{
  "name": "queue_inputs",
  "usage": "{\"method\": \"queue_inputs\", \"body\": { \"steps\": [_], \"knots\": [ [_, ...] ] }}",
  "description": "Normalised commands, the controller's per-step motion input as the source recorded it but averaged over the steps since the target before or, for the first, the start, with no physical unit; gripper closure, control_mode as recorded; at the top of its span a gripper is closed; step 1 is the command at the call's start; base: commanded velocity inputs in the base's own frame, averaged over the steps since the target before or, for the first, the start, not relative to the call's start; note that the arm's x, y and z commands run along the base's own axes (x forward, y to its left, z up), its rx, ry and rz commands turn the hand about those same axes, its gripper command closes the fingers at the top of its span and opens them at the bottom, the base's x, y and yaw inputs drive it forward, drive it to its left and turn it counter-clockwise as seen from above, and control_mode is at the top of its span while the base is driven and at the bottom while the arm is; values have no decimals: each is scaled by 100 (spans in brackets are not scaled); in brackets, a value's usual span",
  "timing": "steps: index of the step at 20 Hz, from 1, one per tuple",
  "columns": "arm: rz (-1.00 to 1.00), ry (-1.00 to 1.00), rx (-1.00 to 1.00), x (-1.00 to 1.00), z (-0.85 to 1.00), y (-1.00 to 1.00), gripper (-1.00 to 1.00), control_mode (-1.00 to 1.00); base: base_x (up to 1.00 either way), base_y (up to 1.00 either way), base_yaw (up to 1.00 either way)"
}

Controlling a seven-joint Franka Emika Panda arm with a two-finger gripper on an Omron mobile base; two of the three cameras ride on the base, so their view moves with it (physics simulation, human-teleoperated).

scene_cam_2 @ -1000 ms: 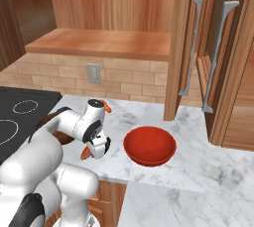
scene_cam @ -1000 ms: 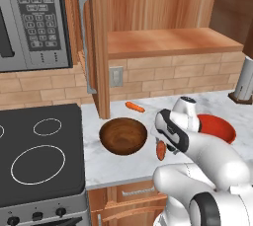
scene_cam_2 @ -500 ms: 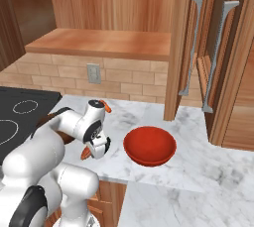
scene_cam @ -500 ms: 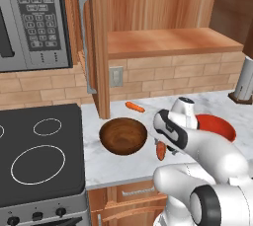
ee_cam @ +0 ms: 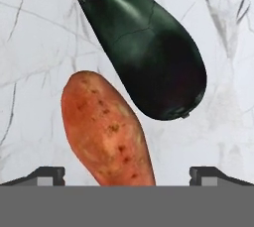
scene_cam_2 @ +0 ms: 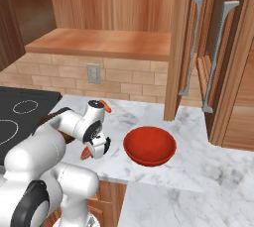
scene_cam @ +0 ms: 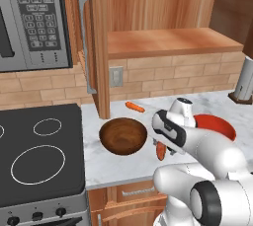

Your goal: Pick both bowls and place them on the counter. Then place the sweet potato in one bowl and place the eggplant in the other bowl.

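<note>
Hand view: sweet potato (ee_cam: 110,131) between gripper (ee_cam: 128,174) tips

Counter (scene_cam: 113,163) seen forward and down from behind arm, from left and from right; red bowl (scene_cam_2: 149,144) shared by both. Sweet potato (ee_cam: 106,129) and eggplant (ee_cam: 146,47) viewed close from hand camera, facing counter.

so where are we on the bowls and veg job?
Done: the wooden bowl and red bowl both sit on the counter, both with nothing in them. In hand: the open claw hovers over the sweet potato, not gripping. Left: sweet potato into one bowl, eggplant into the other.
</note>
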Motion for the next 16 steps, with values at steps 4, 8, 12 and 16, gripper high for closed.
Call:
{"method": "queue_inputs", "body": {
  "steps": [4,8,12,16],
  "knots": [
    [0,0,0,0,-23,6,-100,-100,0,0,0],
    [0,0,-3,0,-31,9,-100,-100,0,0,0],
    [0,0,-1,0,-29,5,-100,-100,0,0,0],
    [0,0,0,-5,-21,0,-100,-100,0,0,0]
  ]
}}
